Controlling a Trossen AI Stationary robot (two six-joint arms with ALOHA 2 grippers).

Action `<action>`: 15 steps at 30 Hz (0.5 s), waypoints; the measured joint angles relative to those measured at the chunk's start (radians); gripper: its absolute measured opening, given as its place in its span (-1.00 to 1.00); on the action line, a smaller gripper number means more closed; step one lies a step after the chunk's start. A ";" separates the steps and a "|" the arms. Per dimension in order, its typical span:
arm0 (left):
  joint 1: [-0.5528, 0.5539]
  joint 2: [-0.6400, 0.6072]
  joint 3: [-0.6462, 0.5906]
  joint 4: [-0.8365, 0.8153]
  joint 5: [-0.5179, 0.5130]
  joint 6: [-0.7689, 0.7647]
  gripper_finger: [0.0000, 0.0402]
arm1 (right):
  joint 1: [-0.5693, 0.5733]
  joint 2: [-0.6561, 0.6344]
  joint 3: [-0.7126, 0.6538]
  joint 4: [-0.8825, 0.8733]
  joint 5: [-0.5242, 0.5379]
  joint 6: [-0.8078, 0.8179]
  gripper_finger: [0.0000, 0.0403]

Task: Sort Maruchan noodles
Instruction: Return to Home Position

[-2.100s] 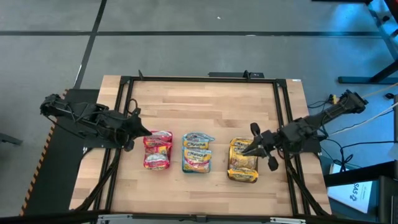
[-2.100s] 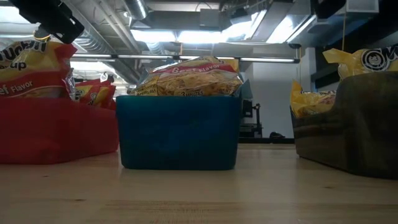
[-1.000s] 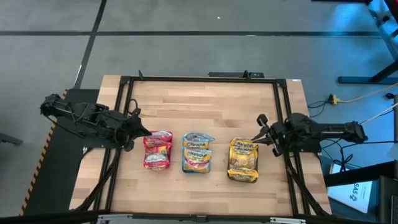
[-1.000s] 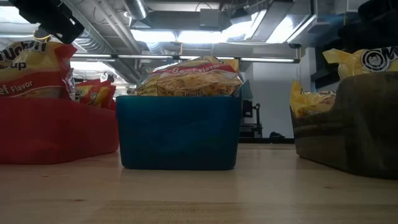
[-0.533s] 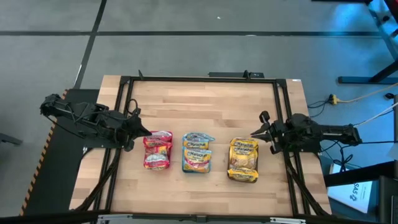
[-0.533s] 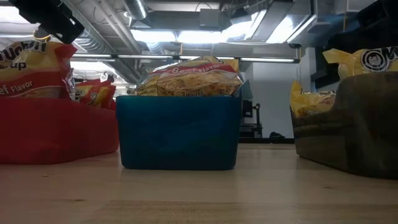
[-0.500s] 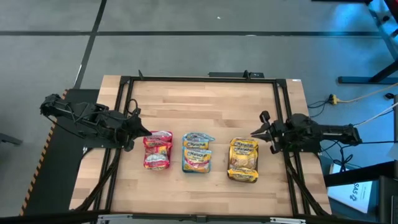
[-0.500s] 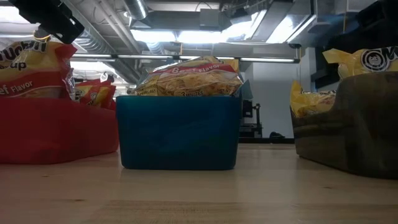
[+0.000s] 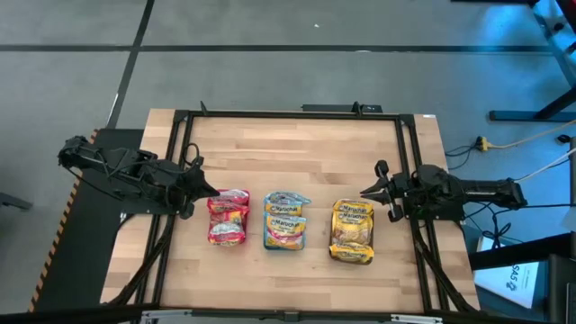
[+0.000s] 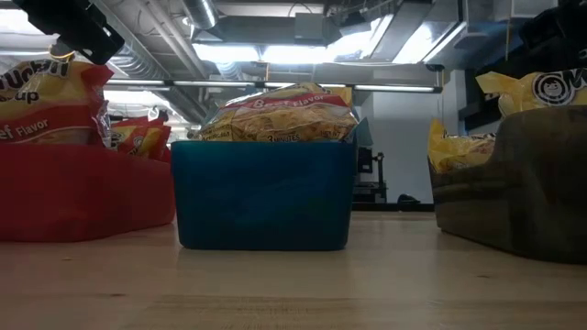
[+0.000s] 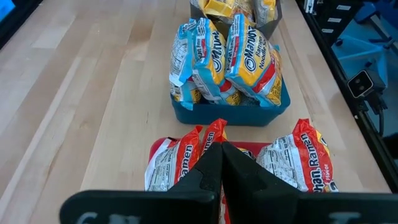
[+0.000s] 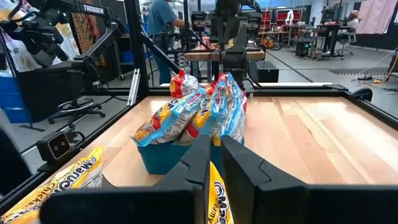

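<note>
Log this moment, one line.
left gripper shut, by red bin | right gripper by grey bin | noodles inside bins

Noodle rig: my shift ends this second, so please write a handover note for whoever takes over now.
Left claw: shut, empty, beside the red bin.
Right claw: shut, empty, beside the dark grey bin.
Noodles: red packs in the red bin, blue-edged packs in the blue bin, yellow packs in the dark grey bin.
Done: every pack in view sits in a bin.
Left: probably only parking both arms.
</note>
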 joint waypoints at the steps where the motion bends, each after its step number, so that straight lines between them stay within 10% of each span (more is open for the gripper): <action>1: 0.000 0.000 0.000 0.000 0.000 0.000 -0.99 | 0.000 0.000 0.000 0.000 0.000 0.000 -0.81; 15: -0.006 -0.009 0.000 0.000 0.000 0.000 -0.99 | 0.000 0.000 0.000 -0.001 -0.001 0.000 -0.81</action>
